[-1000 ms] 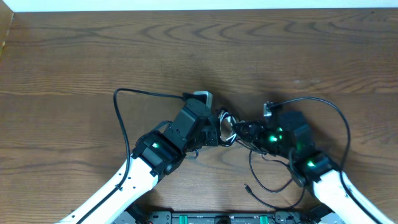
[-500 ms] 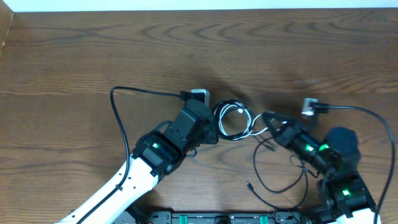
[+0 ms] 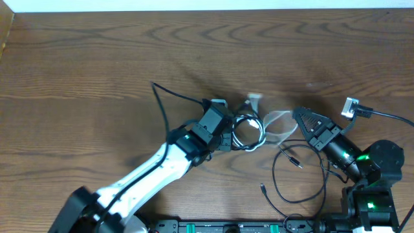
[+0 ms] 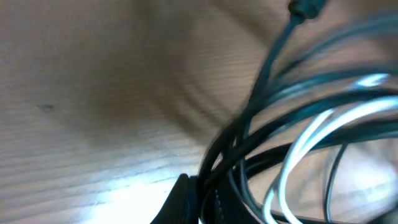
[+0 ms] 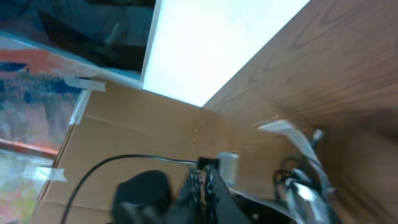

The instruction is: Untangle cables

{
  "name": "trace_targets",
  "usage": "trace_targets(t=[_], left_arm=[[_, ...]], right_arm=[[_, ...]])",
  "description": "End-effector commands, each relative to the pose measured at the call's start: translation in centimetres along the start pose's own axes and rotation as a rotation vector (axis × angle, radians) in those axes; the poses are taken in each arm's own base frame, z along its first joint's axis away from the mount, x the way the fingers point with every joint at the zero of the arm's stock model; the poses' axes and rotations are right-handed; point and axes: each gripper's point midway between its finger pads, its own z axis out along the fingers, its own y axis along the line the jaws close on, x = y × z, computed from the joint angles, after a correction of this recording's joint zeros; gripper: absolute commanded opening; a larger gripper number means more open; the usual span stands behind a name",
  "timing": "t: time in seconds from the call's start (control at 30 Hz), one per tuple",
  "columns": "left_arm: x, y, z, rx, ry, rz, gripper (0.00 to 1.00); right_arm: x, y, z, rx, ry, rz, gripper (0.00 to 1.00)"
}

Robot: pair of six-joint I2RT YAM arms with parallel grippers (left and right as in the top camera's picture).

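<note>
The left gripper (image 3: 228, 134) is clamped on the coiled cables (image 3: 249, 129) at the middle of the table (image 3: 97, 65). A blurred white cable (image 3: 279, 123) stretches toward the clenched right gripper (image 3: 300, 116); whether the gripper holds it is unclear. A black cable (image 3: 273, 169) loops loose nearby.

No text, label, brand, number or sign can be read in any view; the surfaces shown carry nothing legible, and the wrist views are blurred.
</note>
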Motion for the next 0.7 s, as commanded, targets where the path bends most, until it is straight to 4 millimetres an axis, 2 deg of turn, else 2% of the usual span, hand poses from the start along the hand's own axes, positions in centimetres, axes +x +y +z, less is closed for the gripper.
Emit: trace_targets(t=[0.0,0.13,0.33,0.43,0.57,0.67], left_arm=[[-0.2,-0.6,1.0,0.032,-0.008,-0.092,0.07],[-2.1,-2.8,0.9,0.135,-0.071,-0.086,0.08],[-3.1,-1.5,0.9,0.060,-0.136,-0.080,0.07],[-3.1,-1.6,0.9,0.064,-0.132,-0.079,0.08],[-2.8,-2.1,0.9,0.096,-0.113,-0.076,0.08],[-2.8,-2.1,0.9,0.095,-0.112,-0.076,0.08]], right_arm=[[1.0,1.3,-0.3,-0.047,0.066,-0.003,0.01],[1.7,1.2,-0.4,-0.044,0.102,0.093,0.05],[1.6,1.2,-0.4,-0.042,0.099,0.116,0.05],[1.8,0.8,-0.3,-0.034,0.102,-0.004,0.15],[2.9,-1.9,-0.5,0.067,0.138,0.052,0.28],[3.8,-5.2,-0.7,0.199,0.151,0.003,0.40]])
